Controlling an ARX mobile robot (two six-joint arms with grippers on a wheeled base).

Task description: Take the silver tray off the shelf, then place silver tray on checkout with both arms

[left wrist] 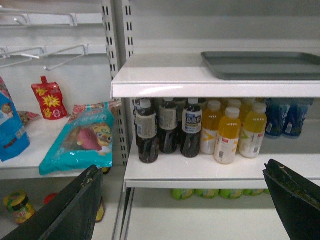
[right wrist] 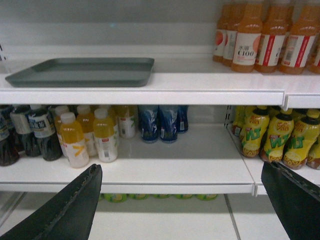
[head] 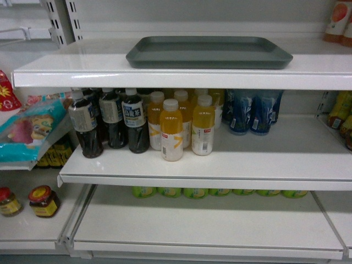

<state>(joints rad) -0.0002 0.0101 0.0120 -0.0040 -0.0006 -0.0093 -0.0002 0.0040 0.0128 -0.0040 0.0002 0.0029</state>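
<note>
The silver tray (head: pixel 209 52) lies flat on the top shelf (head: pixel 82 69), close to its front lip. Neither arm shows in the head view. In the left wrist view the tray (left wrist: pixel 265 65) sits up and to the right on the shelf (left wrist: pixel 165 75). My left gripper (left wrist: pixel 181 167) is open, well below and short of the tray, with nothing between its fingers (left wrist: pixel 75 205). The right wrist view has the tray (right wrist: pixel 85 71) at upper left on the shelf (right wrist: pixel 200 85). My right gripper (right wrist: pixel 181 167) is also open and empty, low in front of the middle shelf. The checkout is out of view.
Dark drink bottles (head: pixel 113 124), yellow juice bottles (head: pixel 179 126) and blue bottles (head: pixel 253 113) stand on the middle shelf under the tray. Orange bottles (right wrist: pixel 260 35) stand on the top shelf to the tray's right. Snack bags (head: pixel 30 132) and jars (head: pixel 43 201) fill the left bay.
</note>
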